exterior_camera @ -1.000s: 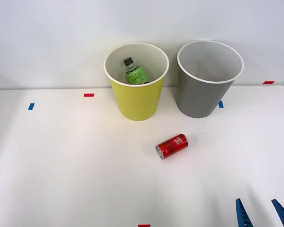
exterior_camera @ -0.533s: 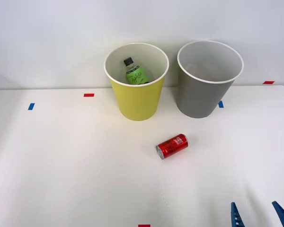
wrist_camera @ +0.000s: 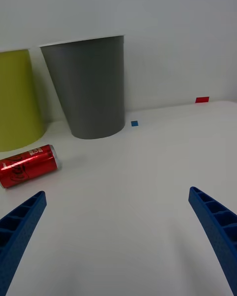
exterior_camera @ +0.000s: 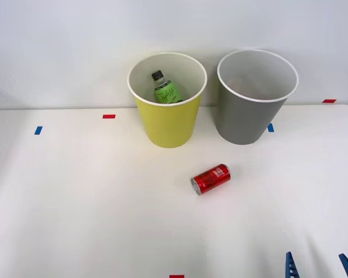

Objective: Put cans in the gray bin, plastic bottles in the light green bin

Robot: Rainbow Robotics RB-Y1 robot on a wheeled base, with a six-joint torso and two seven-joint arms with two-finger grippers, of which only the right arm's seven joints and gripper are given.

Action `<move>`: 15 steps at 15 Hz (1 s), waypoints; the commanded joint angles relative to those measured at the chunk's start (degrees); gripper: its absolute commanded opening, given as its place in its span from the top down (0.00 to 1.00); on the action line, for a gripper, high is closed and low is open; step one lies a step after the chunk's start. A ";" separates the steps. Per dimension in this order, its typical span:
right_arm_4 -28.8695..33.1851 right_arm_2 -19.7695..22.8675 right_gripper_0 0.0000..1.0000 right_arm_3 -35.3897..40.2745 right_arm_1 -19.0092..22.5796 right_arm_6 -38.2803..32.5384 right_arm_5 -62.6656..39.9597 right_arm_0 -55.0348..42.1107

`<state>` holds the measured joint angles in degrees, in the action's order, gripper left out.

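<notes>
A red can (exterior_camera: pixel 211 178) with white lettering lies on its side on the white table, in front of the two bins; the wrist view also shows the red can (wrist_camera: pixel 28 166). Behind it stand the light green bin (exterior_camera: pixel 167 123) (wrist_camera: pixel 17 98) and the gray bin (exterior_camera: pixel 249 119) (wrist_camera: pixel 91 91). A plastic bottle (exterior_camera: pixel 165 88) with a black cap and green label leans inside the light green bin. My right gripper (exterior_camera: pixel 318 267) (wrist_camera: pixel 118 227) is open at the table's front right, well short of the can, with nothing between its fingers.
Small red tape marks (exterior_camera: pixel 109 116) (exterior_camera: pixel 329 101) and blue tape marks (exterior_camera: pixel 38 130) (exterior_camera: pixel 270 127) lie on the table (exterior_camera: pixel 81 202). A white wall rises right behind the bins.
My right gripper has drawn back toward the front edge, so less of its fingers shows. The can, the bottle and the bins have not moved.
</notes>
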<state>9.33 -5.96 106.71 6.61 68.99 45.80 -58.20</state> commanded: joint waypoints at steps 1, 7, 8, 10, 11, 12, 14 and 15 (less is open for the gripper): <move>-0.02 0.07 0.00 -0.01 -0.02 0.00 -0.01 0.01; -0.02 0.07 0.00 -0.01 -0.02 0.00 -0.01 0.01; -0.02 0.07 0.00 -0.01 -0.02 0.00 -0.01 0.01; -0.02 0.07 0.00 -0.01 -0.02 0.00 -0.01 0.01; -0.02 0.07 0.00 -0.01 -0.02 0.00 -0.01 0.01; -0.02 0.07 0.00 -0.01 -0.02 0.00 -0.01 0.01; -0.02 0.07 0.00 -0.01 -0.02 0.00 -0.01 0.01; -0.02 0.07 0.00 -0.01 -0.02 0.00 -0.01 0.01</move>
<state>9.32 -5.89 106.70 6.59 68.99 45.80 -58.19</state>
